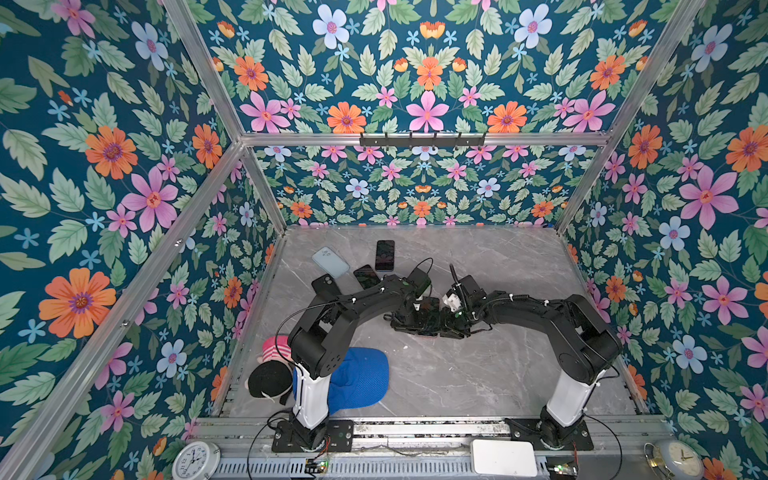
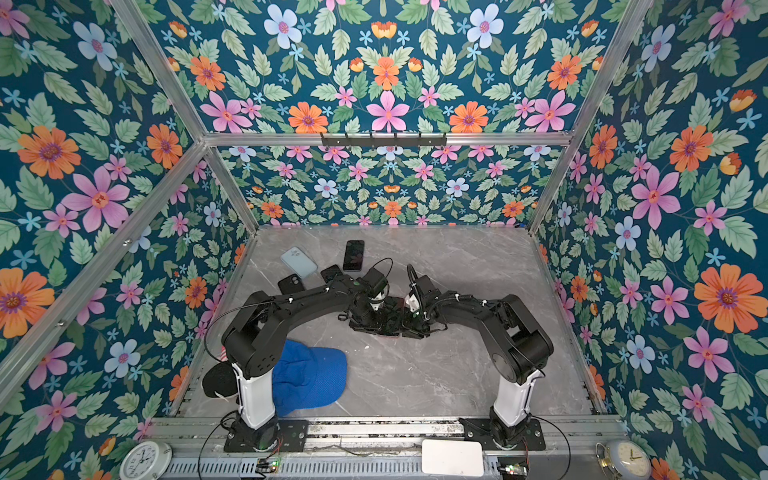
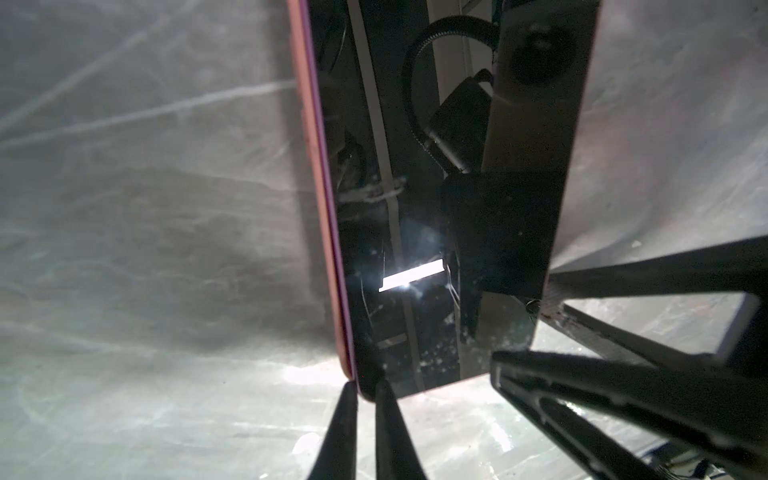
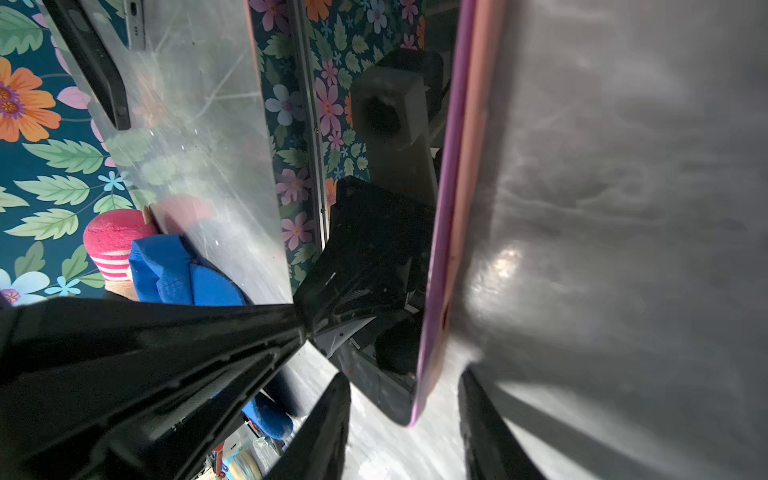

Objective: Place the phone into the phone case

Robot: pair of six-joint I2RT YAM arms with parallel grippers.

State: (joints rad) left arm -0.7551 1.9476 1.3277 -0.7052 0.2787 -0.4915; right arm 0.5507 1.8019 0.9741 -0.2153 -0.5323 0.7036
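Observation:
A black-screened phone [image 3: 415, 208] sits in a pink phone case [image 3: 316, 166] at the middle of the table, mostly hidden under both grippers in both top views; its pink edge [image 1: 428, 336] shows there. My left gripper [image 3: 366, 388] is pinched on one corner, one fingertip [image 3: 345, 415] against the pink rim and the other on the screen side. The opposite corner [image 4: 409, 411] lies between the spread fingers [image 4: 328, 424] of my right gripper [image 4: 409, 428], which is open and touching nothing. The phone's screen [image 4: 374, 208] mirrors the wall and the arm.
At the back left of the table lie a light blue case [image 1: 330, 262], a black phone [image 1: 385, 255], another dark phone [image 1: 366, 276] and a black case [image 1: 325, 286]. A blue cap [image 1: 361, 380], a pink striped hat [image 1: 274, 348] and a black cap [image 1: 269, 380] sit front left.

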